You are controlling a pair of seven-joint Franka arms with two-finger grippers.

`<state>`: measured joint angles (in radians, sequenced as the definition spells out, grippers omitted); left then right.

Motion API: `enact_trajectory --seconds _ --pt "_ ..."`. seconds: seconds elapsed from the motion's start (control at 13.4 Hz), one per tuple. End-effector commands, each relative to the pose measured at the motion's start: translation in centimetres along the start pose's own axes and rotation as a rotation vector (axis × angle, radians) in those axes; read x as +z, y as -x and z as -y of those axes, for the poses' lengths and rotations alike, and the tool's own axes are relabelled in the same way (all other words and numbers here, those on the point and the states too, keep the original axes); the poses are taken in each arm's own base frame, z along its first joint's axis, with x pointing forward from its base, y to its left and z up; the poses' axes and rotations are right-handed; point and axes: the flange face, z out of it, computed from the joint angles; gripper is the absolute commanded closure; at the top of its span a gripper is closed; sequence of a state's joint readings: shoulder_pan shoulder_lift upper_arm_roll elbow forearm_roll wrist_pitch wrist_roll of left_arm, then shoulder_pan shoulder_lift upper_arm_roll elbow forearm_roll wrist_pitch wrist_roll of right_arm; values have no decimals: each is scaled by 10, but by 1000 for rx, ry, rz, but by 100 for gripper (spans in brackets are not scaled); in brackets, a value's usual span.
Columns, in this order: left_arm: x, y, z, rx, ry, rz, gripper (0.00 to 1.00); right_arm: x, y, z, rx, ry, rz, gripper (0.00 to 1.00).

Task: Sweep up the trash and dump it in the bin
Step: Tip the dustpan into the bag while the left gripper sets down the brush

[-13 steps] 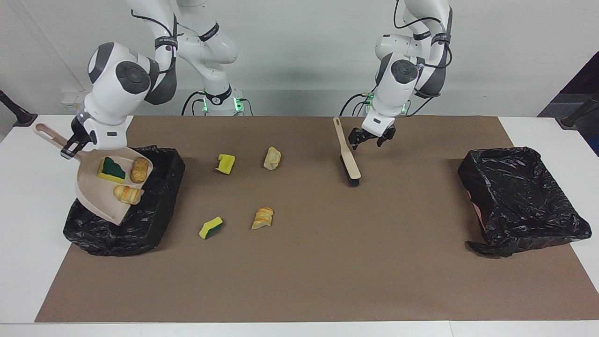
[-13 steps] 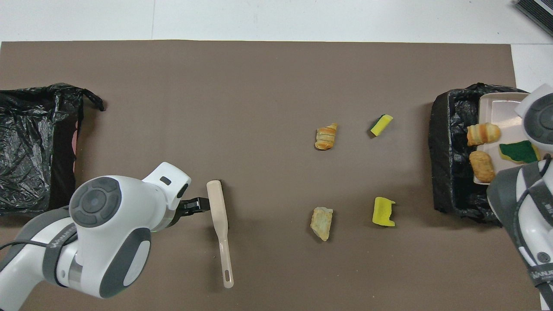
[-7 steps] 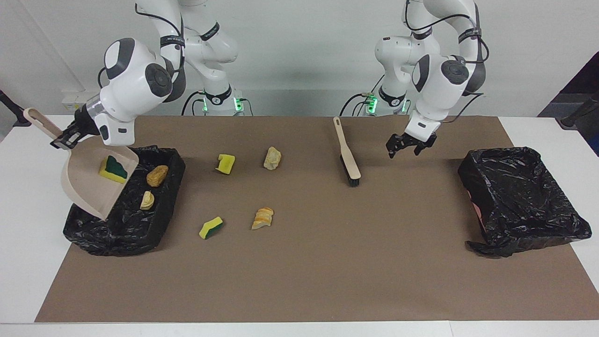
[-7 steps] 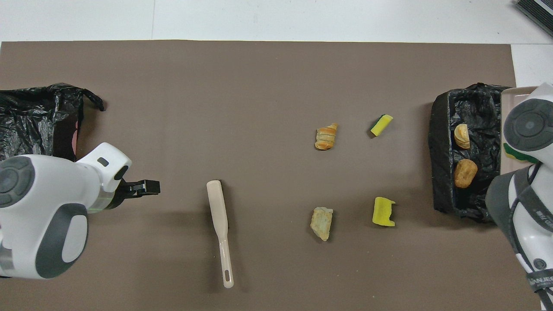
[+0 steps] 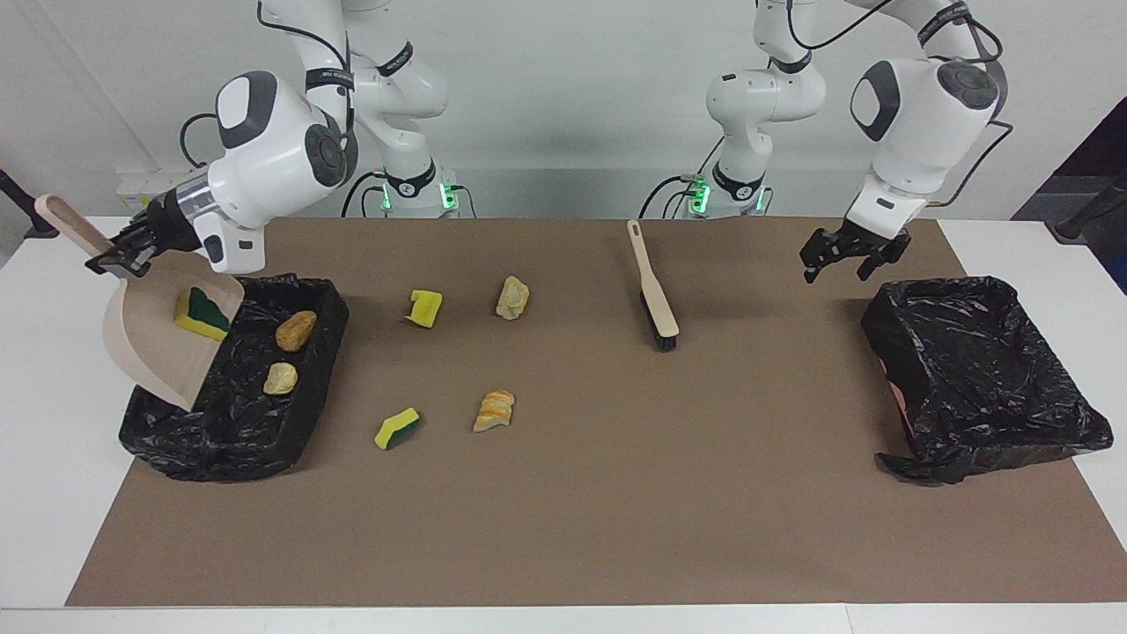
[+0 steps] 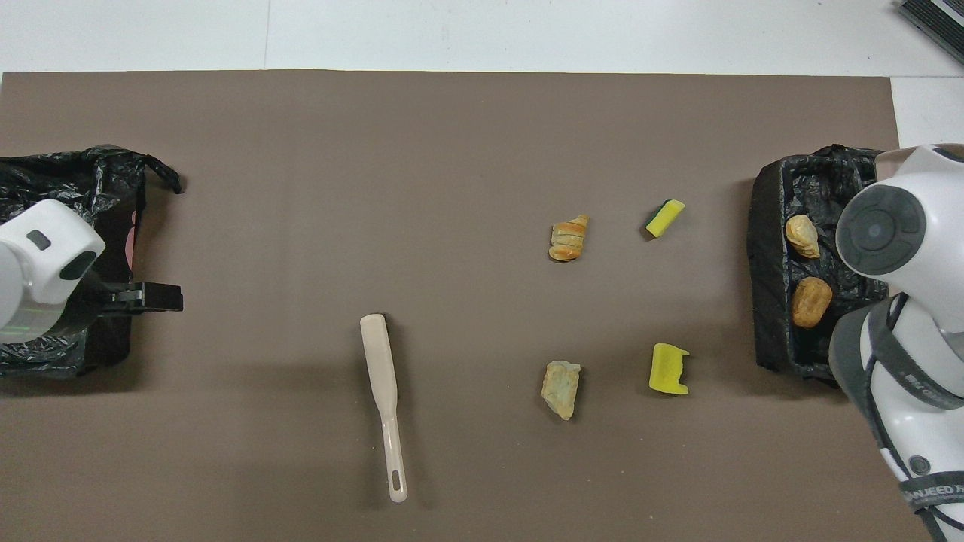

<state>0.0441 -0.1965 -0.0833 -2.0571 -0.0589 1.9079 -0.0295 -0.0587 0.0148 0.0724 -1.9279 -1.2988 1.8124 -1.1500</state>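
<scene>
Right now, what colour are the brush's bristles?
Black, on the brush; clearest in the facing view.

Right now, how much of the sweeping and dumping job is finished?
Done: two bread lumps lie in the black-lined bin. In hand: the right gripper tilts the dustpan over it, one sponge piece still inside. Left: four scraps on the mat; brush lies free; left gripper is open.

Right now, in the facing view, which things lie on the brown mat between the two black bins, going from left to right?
Yellow-and-green sponge piece → curled yellow sponge piece → striped tan bread lump → pale bread lump → beige brush with black bristles.
</scene>
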Motion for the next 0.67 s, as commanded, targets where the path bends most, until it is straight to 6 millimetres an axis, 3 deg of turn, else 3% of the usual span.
enact_trajectory --seconds 0.0,0.15,0.22,0.45,0.6 --pt "-54 -4 -2 17 -18 -4 0 5 -17 -4 -38 2 34 100" --pt "-93 2 -5 18 -19 21 0 0 -18 -7 -142 13 20 100" --pt "-102 3 -7 17 -19 15 0 -3 -12 -12 -128 -8 12 100" --pt "-117 7 -7 14 -17 -25 0 5 -15 -12 -96 -106 -64 100" --pt "-119 5 -1 11 -17 -40 0 -1 4 -19 -56 -89 -59 100"
